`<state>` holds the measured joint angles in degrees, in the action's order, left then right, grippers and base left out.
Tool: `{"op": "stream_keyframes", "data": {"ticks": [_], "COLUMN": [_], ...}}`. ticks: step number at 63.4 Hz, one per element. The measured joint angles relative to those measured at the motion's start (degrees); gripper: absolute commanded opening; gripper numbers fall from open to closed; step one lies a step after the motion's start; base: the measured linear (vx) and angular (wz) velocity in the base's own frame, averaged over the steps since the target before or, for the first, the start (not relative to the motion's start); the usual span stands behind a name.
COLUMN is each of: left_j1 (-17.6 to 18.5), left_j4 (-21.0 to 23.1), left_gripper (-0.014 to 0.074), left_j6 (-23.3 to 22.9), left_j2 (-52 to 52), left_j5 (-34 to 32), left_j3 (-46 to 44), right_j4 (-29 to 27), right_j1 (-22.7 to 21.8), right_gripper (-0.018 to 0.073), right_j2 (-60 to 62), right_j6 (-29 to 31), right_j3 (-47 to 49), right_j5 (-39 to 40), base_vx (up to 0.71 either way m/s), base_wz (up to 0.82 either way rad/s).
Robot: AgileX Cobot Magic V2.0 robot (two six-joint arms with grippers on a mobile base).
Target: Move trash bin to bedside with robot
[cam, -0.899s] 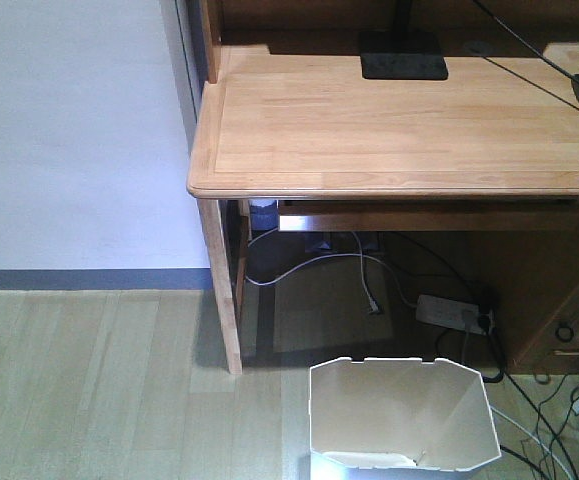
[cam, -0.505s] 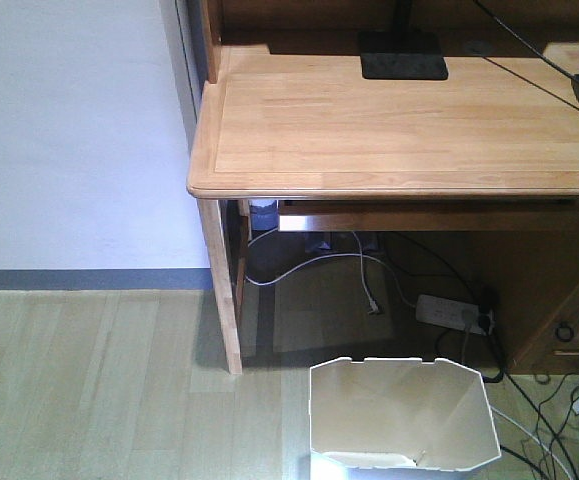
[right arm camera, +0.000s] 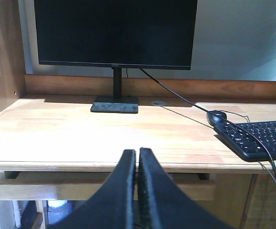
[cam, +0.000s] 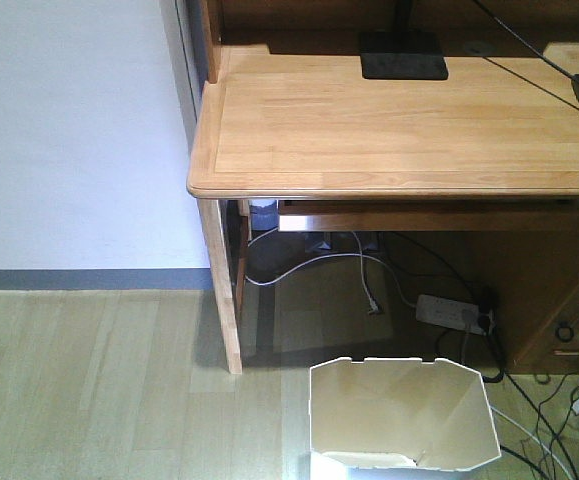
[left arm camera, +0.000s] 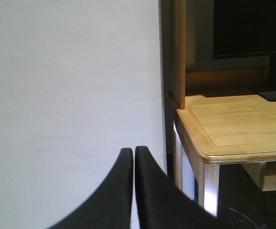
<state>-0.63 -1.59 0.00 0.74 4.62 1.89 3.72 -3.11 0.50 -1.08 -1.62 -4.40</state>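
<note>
The white faceted trash bin (cam: 401, 415) stands on the wood floor at the bottom of the front view, in front of the desk's left part, its open top toward me. The bed is out of view. My left gripper (left arm camera: 133, 151) is shut and empty, held up facing the white wall beside the desk corner. My right gripper (right arm camera: 138, 153) is shut and empty, held level with the desk's front edge, facing the monitor. Neither gripper shows in the front view.
A light wooden desk (cam: 389, 130) fills the upper right, with a monitor (right arm camera: 115, 33), its stand (cam: 402, 55), a keyboard (right arm camera: 261, 138) and a mouse (right arm camera: 217, 116). A desk leg (cam: 221, 290), a power strip (cam: 454, 313) and cables lie beyond the bin. White wall (cam: 69, 130) at left.
</note>
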Motion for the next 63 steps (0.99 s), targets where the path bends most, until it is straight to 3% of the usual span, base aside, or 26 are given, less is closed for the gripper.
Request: {"op": "stream_keyframes", "data": {"ticks": [11, 22, 38, 52, 63], "left_j1": [0.0, 0.0, 0.0, 0.0, 0.0], "left_j4": [0.0, 0.0, 0.0, 0.0, 0.0], "left_gripper": [-0.0006, -0.0006, -0.0006, -0.0006, -0.0006], "left_j6": [0.0, 0.0, 0.0, 0.0, 0.0], "left_j2": [0.0, 0.0, 0.0, 0.0, 0.0], "left_j5": [0.0, 0.0, 0.0, 0.0, 0.0], "left_j3": [0.0, 0.0, 0.0, 0.0, 0.0], "right_j4": [0.05, 0.05, 0.05, 0.05, 0.05], "right_j1": [0.0, 0.0, 0.0, 0.0, 0.0], "right_gripper": [-0.0008, -0.0008, -0.0008, -0.0008, -0.0008], "right_j2": [0.0, 0.0, -7.77, -22.26, -28.73], "right_j6": [0.0, 0.05, -0.01, -0.05, -0.05], "right_j3": [0.0, 0.17, 9.5, 20.7, 23.41], "right_j5": [0.76, 7.71, 7.92, -1.53, -9.17], "base_vx": [0.0, 0.0, 0.0, 0.0, 0.0], "base_wz": [0.0, 0.0, 0.0, 0.0, 0.0]}}
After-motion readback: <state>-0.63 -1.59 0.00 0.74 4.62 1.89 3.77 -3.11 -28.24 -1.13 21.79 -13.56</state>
